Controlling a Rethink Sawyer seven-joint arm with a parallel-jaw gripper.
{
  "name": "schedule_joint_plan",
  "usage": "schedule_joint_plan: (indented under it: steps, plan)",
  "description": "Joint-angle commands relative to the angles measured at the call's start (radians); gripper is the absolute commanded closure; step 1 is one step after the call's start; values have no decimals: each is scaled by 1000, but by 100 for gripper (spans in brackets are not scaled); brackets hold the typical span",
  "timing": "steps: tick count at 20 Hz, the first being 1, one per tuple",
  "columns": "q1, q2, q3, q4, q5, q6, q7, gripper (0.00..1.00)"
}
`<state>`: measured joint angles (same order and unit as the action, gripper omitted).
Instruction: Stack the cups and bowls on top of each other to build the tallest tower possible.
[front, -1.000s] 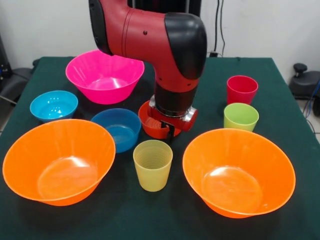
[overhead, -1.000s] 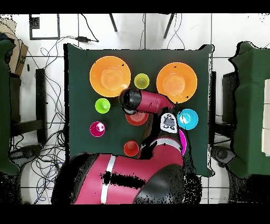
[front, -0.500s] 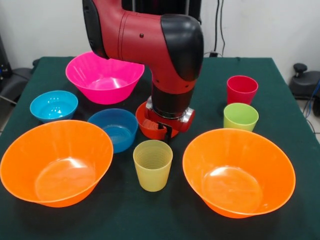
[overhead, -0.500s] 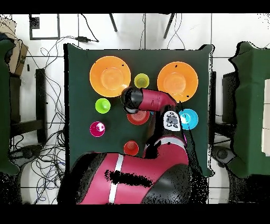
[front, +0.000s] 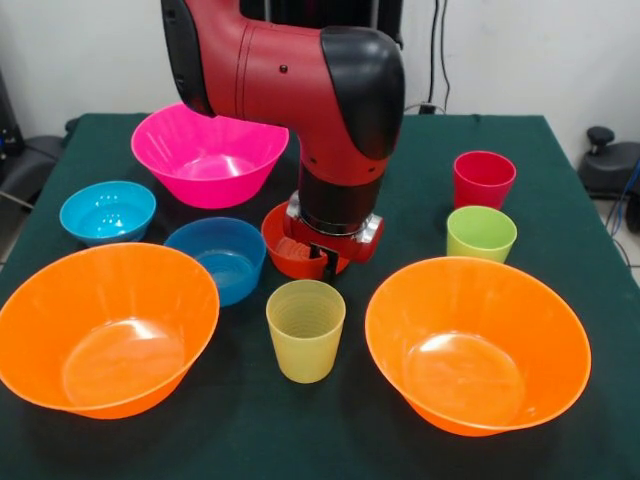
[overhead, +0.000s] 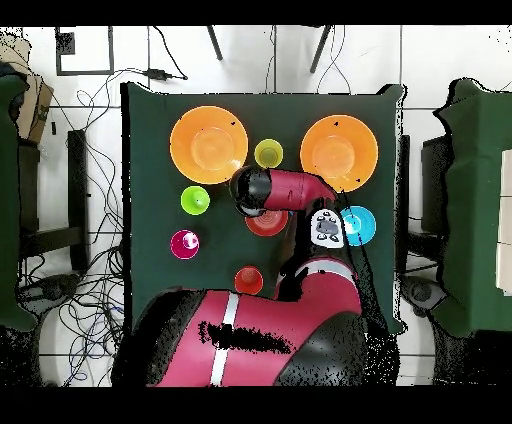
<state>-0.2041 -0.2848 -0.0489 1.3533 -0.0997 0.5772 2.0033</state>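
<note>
Gripping red-orange bowl, mid-table

Hanging straight down at table centre, gripper (front: 322, 262) with a dark finger over the near rim of the red-orange bowl (front: 285, 255); other finger hidden inside, by the look. Judged clamped on that rim wall, though wrist blocks most of it. Bowl directly under the wrist, upright, mouth up, low to the cloth; cannot tell if lifted or resting.

Key relation, front view: dark blue bowl (front: 220, 258) just beside the held bowl, to picture left, rims close or touching. Yellow cup (front: 305, 329) just in front, nearer camera. Left orange bowl (front: 105, 328) in front of the blue one, overlapping its rim in view. Right orange bowl (front: 476, 343) well to the other side. Pink bowl (front: 208, 152) behind, light blue bowl (front: 106, 211) far left. Red cup (front: 484, 179) and green cup (front: 481, 233) off to the right, apart from the arm.

Overhead: forearm lying across the table, wrist over the held bowl (overhead: 268, 222); an orange cup (overhead: 248, 281) near the base.

Nothing stacked yet. Likely next: move further to picture left, pushing the blue bowl.
</note>
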Motion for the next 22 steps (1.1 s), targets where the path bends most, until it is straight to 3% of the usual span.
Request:
schedule_joint_plan:
  steps: [1, 8, 22]
  plan:
    - [-100, 147, 23, -57, -200, -279, -92, 100]
    - [-127, 107, 28, -49, -236, -205, -130, 100]
    - [-133, 99, 30, -40, -293, -207, -76, 100]
